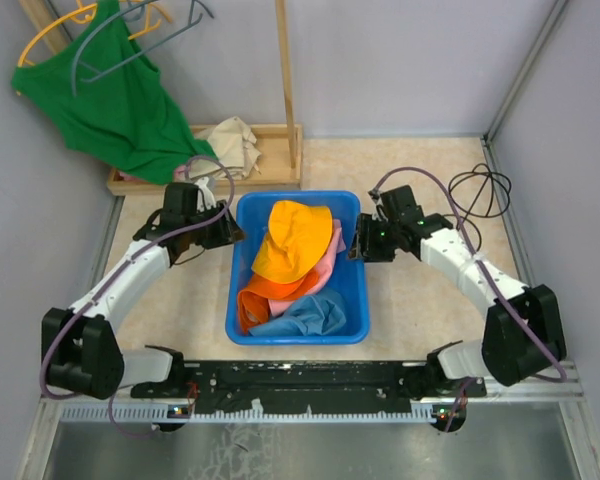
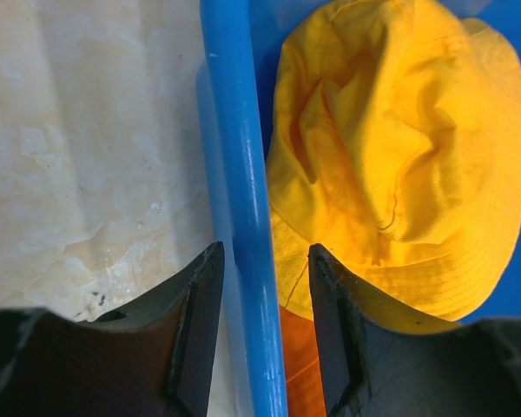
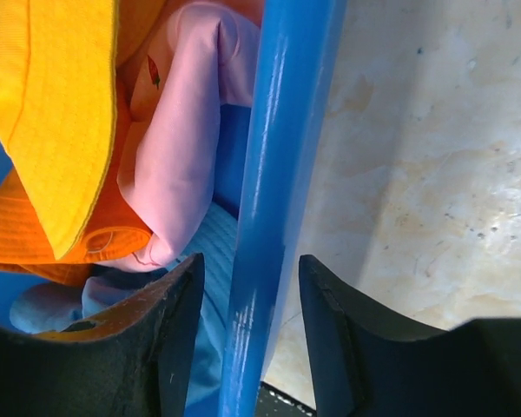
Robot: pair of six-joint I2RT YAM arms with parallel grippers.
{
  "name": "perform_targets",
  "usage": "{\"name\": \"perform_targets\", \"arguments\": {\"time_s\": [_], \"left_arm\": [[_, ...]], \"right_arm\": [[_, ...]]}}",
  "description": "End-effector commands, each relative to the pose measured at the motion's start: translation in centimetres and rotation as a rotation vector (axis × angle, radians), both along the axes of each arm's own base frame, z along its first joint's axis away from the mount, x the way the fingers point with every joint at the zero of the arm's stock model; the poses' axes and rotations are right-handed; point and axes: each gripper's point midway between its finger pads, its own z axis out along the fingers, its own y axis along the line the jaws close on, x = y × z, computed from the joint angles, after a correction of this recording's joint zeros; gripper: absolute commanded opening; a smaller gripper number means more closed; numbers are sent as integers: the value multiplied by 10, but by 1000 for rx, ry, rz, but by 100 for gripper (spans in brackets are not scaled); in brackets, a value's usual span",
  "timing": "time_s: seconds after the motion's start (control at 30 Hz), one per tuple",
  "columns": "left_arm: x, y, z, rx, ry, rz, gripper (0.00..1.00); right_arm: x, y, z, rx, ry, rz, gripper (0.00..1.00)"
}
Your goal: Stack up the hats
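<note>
Four hats lie heaped in a blue bin [image 1: 352, 300]. The yellow-orange hat [image 1: 292, 240] is on top, the pink hat [image 1: 327, 262] under its right side, the bright orange hat [image 1: 265, 297] lower left, the light blue hat [image 1: 305, 316] at the front. My left gripper [image 1: 236, 235] is open and straddles the bin's left rim [image 2: 243, 217], one finger outside, one inside beside the yellow-orange hat [image 2: 399, 148]. My right gripper [image 1: 358, 243] is open and straddles the right rim [image 3: 278, 191], next to the pink hat [image 3: 182, 148].
A wooden tray [image 1: 270, 150] with a beige cloth [image 1: 230, 143] stands behind the bin. A green tank top [image 1: 110, 100] hangs on hangers at the back left. A wooden post [image 1: 286, 70] rises from the tray. A black cable [image 1: 480, 185] lies at the right wall.
</note>
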Motion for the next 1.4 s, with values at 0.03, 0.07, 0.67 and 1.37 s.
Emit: {"name": "perform_targets", "arguments": {"time_s": [0.03, 0.07, 0.67, 1.37], "left_arm": [[3, -4, -4, 28, -11, -46, 49], [3, -2, -4, 39, -11, -40, 49], [57, 68, 163, 280, -288, 266, 72], [54, 55, 129, 224, -274, 187, 73]], "right_arm": [[2, 24, -3, 40, -12, 25, 39], [2, 27, -4, 38, -8, 29, 34], [-2, 148, 5, 292, 132, -55, 0], [42, -6, 8, 152, 36, -382, 0]]}}
